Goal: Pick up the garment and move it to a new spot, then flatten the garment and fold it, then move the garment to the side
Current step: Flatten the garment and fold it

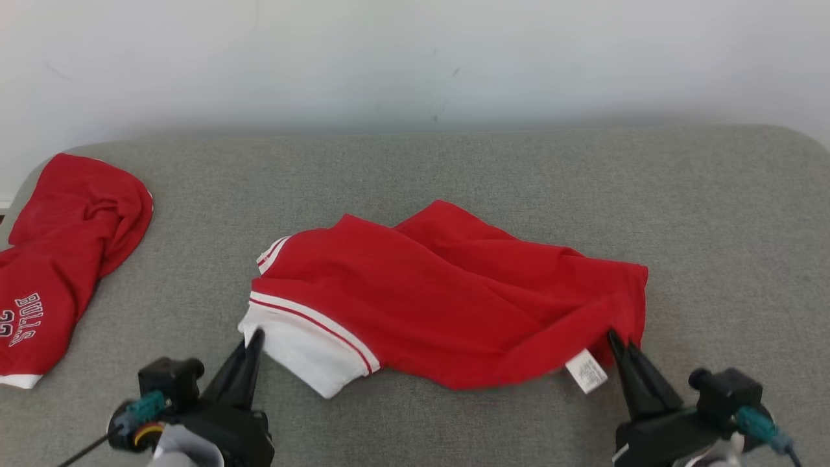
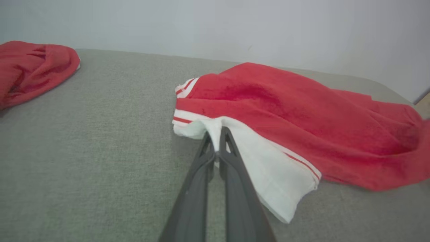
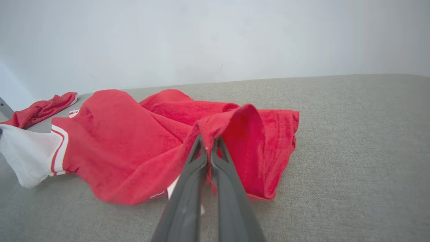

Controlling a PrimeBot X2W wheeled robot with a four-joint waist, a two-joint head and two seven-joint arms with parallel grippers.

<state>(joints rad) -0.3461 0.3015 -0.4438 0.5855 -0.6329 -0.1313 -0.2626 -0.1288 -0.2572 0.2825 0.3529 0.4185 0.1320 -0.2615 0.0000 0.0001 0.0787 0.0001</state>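
Note:
A red garment [image 1: 447,298] with a white, red-striped band lies rumpled in the middle of the grey padded surface [image 1: 454,168]. My left gripper [image 1: 256,337] is shut on the garment's white band at its near left corner, as the left wrist view [image 2: 216,134] shows, with white cloth pinched between the fingers. My right gripper [image 1: 613,337] is shut on the garment's red edge at its near right corner, beside a white label [image 1: 587,371]. In the right wrist view the red cloth [image 3: 215,127] rises in a peak over the closed fingertips [image 3: 209,143].
A second red garment [image 1: 58,253] with white lettering lies at the surface's left edge, apart from the first. A pale wall [image 1: 415,58] stands right behind the surface. Open grey surface stretches to the right and behind the garment.

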